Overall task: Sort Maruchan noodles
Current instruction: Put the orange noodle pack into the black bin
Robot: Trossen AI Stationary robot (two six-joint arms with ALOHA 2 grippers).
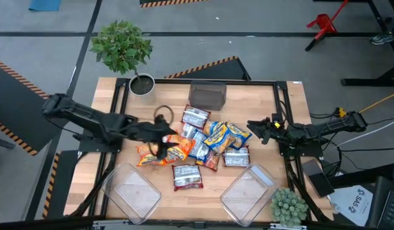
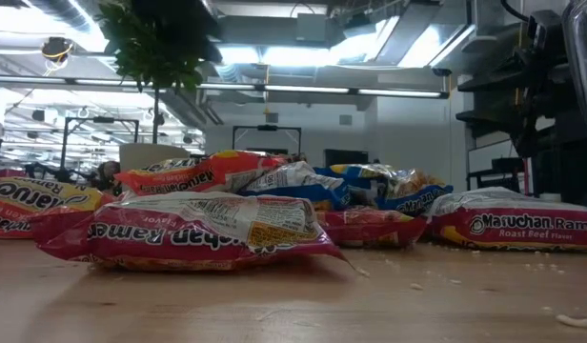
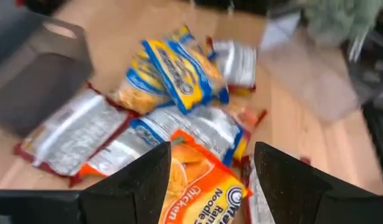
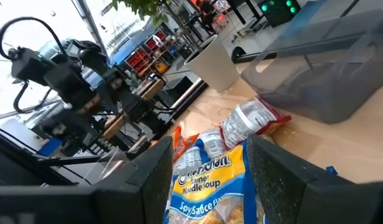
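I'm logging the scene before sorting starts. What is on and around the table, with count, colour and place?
Maruchan noodles: about a dozen, orange, blue-and-yellow, silver-and-red, piled mid-table.
Dark bin: one, grey, behind the pile.
Clear bins: two, transparent, at the front corners.
White pot: one, holding a leafy green plant, back left.
Small plant: one, pale green, front right corner.
Table: one, light wood.
Left gripper: open, over an orange packet at the pile's left.
Right gripper: open, at the pile's right edge.
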